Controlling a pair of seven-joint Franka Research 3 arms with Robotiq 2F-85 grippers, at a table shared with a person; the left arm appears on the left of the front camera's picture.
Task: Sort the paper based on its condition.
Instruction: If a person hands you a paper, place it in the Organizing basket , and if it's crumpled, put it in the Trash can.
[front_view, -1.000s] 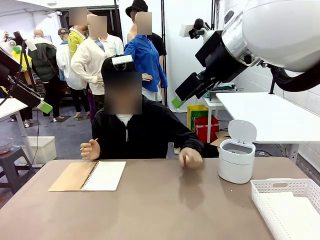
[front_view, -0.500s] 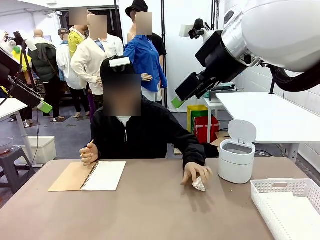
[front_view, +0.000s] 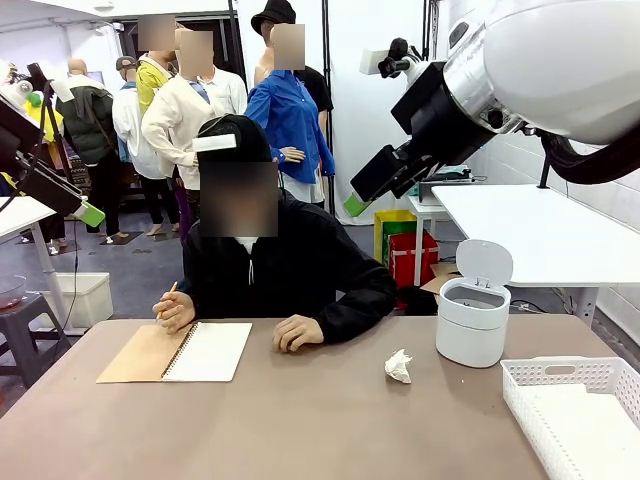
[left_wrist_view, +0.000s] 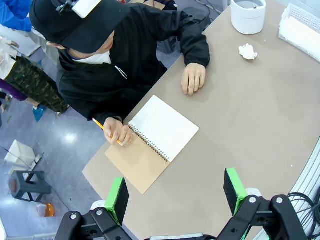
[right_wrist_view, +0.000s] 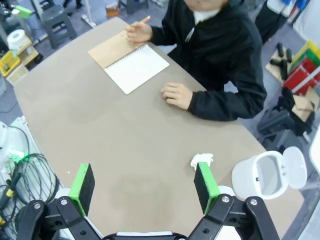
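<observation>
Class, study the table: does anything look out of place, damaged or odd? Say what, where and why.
One crumpled paper lump lies loose on the table, near the open-lidded white bin but not in it. Its wrinkled shape contrasts with the flat notebook. Nothing else stands out.

Quick count from where i'm standing, table stuff only:

- 1 paper ball (front_view: 398, 366), crumpled
- 1 notebook (front_view: 177, 352)
- 1 pencil (front_view: 166, 298)
- 1 bin (front_view: 472, 322) w/ 1 flip lid
- 1 basket (front_view: 575, 400)
- 1 table (front_view: 300, 430)
- 1 person (front_view: 290, 270) sat at it, 2 hands up top: pencil hand (front_view: 176, 312) + free hand (front_view: 298, 332)
- 2 grippers: left gripper (left_wrist_view: 176, 192), right gripper (right_wrist_view: 144, 182), 2 green pads (left_wrist_view: 118, 197) ea, so 4 pads total
</observation>
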